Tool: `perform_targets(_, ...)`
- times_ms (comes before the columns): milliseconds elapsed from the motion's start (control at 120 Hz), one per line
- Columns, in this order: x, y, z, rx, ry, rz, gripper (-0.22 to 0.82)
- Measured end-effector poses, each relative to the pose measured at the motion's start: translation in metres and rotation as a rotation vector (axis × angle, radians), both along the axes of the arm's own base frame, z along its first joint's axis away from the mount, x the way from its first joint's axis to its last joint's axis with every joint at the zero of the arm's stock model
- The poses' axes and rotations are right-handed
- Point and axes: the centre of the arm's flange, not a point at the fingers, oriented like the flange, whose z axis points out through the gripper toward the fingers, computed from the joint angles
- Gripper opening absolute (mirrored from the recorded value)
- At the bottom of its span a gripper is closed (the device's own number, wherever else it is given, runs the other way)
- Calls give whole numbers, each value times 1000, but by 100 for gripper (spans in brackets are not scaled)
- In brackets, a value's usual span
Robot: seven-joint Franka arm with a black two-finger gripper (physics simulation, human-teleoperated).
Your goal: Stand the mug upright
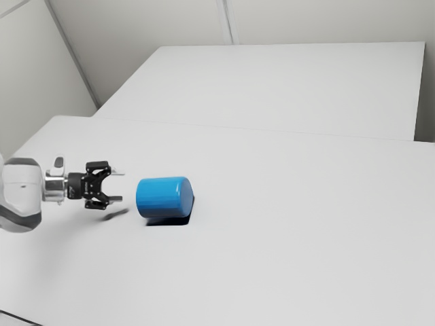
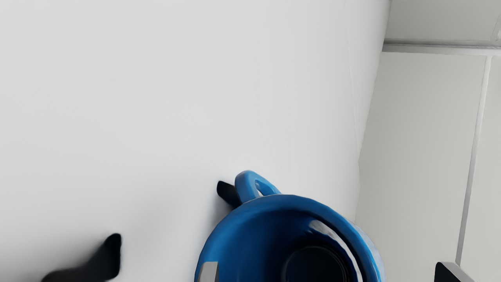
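Observation:
The blue mug (image 1: 163,197) lies on its side on the white table, its base facing the exterior view's right and its mouth turned toward my gripper (image 1: 118,189). A short gap separates the fingertips from the rim, and nothing is held between the open fingers. In the wrist view I look into the mouth of the mug (image 2: 242,243), with its handle (image 2: 244,186) sticking out at one side. The two fingertips of the gripper (image 2: 328,272) stand wide apart, one overlapping the mug's opening, the other outside the rim.
The white table (image 1: 292,238) extends around the mug. Beyond its far edge is another pale flat surface (image 1: 272,85), with light walls behind. Dark shadows of the hand and the mug fall on the tabletop. A thin dark line crosses the exterior view's lower left corner.

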Motion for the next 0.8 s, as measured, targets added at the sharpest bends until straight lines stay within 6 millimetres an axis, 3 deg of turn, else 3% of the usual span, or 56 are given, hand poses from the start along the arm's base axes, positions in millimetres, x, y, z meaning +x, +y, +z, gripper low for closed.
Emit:
perform_targets(142,5,-6,-2,10,-80,-1,60)
perform_targets(342,26,-43,-2,-1,-154,-34,60)
perform_targets(625,39,-72,-10,10,-176,-59,60)
perform_targets(667,41,-74,-10,12,-179,-59,55)
perform_targets(800,41,-75,-10,23,-185,-52,20)
